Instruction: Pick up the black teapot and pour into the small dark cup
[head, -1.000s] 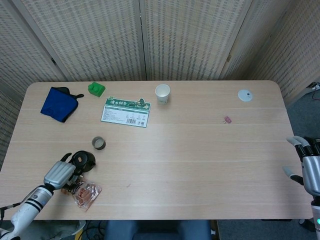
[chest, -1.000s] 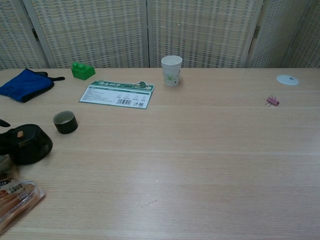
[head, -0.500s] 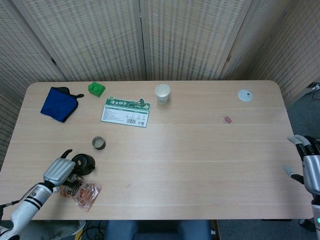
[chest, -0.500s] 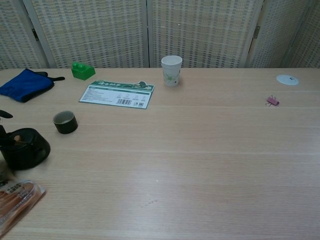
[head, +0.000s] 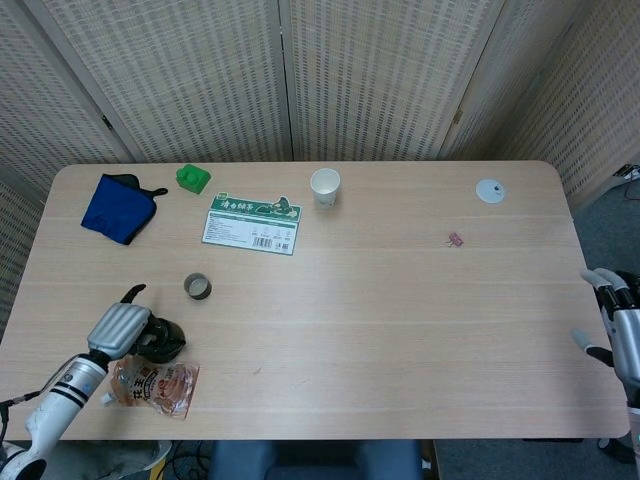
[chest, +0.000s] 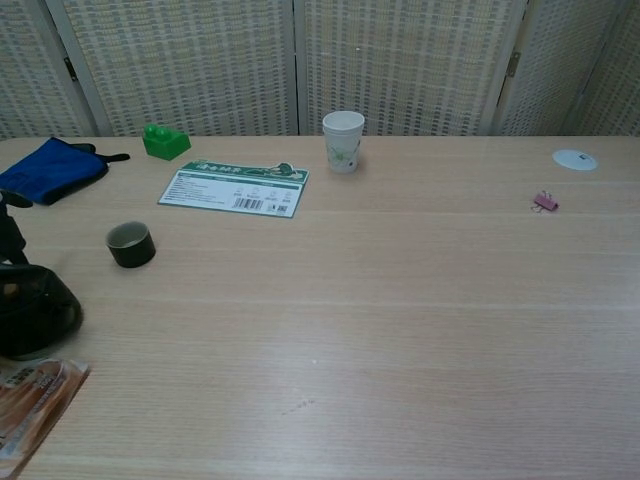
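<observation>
since a second ago the left hand (head: 120, 327) has risen a little and the black teapot (head: 160, 340) has shifted a little toward the desk's front left corner, and the snack packet (head: 155, 382) now lies flatter beside them near the front edge. seen from the head camera, the left hand sits against the teapot's left side with its fingers curled around the pot, though whether the pot is lifted off the desk (head: 400, 330) cannot be told. from the chest camera the teapot (chest: 30, 310) shows at the far left edge, with the hand itself hidden. the small dark cup (head: 197, 287) stands upright just behind and to the right of the teapot, apart from it, toward the left side of the desk. the right hand (head: 620, 335) hangs off the desk's right edge near the front right corner, fingers apart and holding nothing. along the back of the desk are a blue cloth (head: 117, 207) at the left, a green block (head: 193, 178), a printed card (head: 252, 224), a white paper cup (head: 325, 186), a small pink clip (head: 455, 239) and a white disc (head: 490, 191) toward the right.
</observation>
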